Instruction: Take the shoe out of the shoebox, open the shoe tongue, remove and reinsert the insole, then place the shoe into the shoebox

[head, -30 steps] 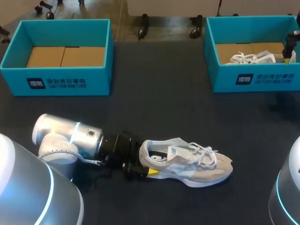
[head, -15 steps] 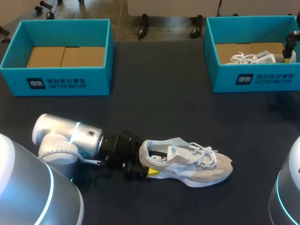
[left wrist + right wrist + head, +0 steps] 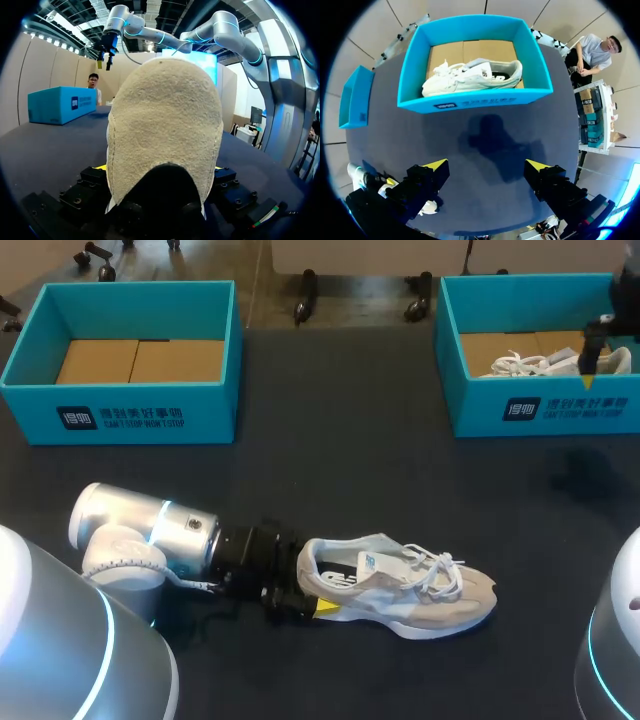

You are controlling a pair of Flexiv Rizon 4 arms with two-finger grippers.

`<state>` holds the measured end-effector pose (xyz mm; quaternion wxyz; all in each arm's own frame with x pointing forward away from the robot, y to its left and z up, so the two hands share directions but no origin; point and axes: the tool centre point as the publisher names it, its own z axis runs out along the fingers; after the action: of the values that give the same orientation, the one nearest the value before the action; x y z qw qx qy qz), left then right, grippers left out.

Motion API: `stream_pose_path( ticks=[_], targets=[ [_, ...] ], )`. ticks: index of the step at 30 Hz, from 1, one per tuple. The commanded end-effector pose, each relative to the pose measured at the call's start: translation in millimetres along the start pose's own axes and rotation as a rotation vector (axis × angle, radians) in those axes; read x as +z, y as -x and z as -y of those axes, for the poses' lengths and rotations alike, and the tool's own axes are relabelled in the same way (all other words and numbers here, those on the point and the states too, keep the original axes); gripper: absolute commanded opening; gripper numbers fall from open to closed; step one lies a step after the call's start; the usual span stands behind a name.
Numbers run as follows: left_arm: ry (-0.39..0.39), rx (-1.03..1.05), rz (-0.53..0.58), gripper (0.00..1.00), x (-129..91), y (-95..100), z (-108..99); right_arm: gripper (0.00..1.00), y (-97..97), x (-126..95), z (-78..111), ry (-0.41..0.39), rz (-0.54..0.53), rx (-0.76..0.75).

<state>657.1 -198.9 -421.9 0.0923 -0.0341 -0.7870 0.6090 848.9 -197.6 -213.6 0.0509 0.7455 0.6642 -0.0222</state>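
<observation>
From the head view, the shoe [image 3: 405, 590] stands upright on the dark table [image 3: 340, 440], near the front edge, toe toward the right; the left arm [image 3: 150, 530] comes in low from the left, and the left gripper [image 3: 310, 588] is at the heel, one yellow tip showing against the near side of the sole; the left shoebox [image 3: 130, 405] stands at the back left with only its cardboard floor showing; the right shoebox [image 3: 540, 405] at the back right holds a second shoe [image 3: 530, 365]; the right gripper [image 3: 587, 360] hangs over that box's right end.

From the left wrist view, the shoe's suede heel fills the space between the fingers, which press on it from both sides, so the left gripper is clamped on the shoe; the right arm arches overhead.

From the right wrist view, the right gripper's fingers stand wide apart with nothing between them; ahead of them sits the right shoebox with the second shoe lying on its side inside.
</observation>
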Motion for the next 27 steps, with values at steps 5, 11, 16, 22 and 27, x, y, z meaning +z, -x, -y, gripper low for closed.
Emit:
stream_pose_path(
  ticks=[5, 11, 16, 22, 27],
  targets=[
    [0.001, 0.000, -0.002, 0.00, -1, 2.9, -3, 1.00, -50.2, -8, 56.7, 0.043, -0.054, 0.029],
    [0.001, 0.000, -0.002, 0.00, -1, 2.9, -3, 1.00, -50.2, -8, 56.7, 0.043, -0.054, 0.029],
    [0.001, 0.000, -0.002, 0.00, -1, 2.9, -3, 1.00, -50.2, -8, 56.7, 0.043, -0.054, 0.029],
    [0.001, 0.000, -0.002, 0.00, -1, 2.9, -3, 1.00, -67.9, -8, 61.6, 0.059, -0.066, 0.013],
    [0.001, 0.000, -0.002, 0.00, -1, 2.9, -3, 1.00, -110.3, -4, 80.4, 0.011, -0.047, -0.009]
  ],
)
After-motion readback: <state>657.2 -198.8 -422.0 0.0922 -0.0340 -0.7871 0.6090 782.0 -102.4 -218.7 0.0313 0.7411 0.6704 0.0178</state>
